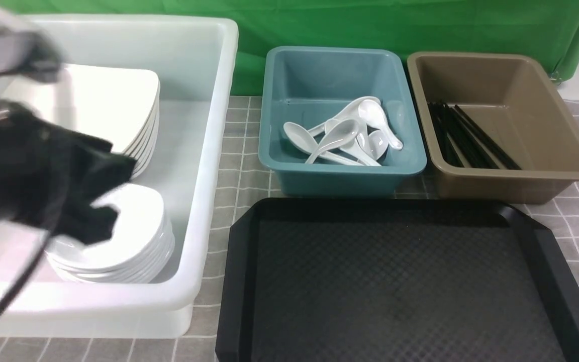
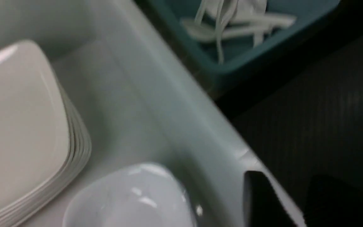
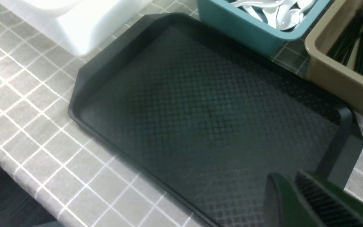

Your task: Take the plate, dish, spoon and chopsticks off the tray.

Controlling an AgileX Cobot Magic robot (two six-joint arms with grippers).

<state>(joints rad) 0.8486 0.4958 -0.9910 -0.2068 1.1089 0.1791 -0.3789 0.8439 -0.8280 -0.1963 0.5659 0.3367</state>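
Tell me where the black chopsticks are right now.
In the front view, the thin black chopsticks lie bundled in the brown plastic tub at the far right, beside the teal tub of white spoons and behind the big black tray.

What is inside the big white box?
The white box holds a stack of large square plates at the back and a stack of small white dishes in front. The blurred left arm covers the box's left part.
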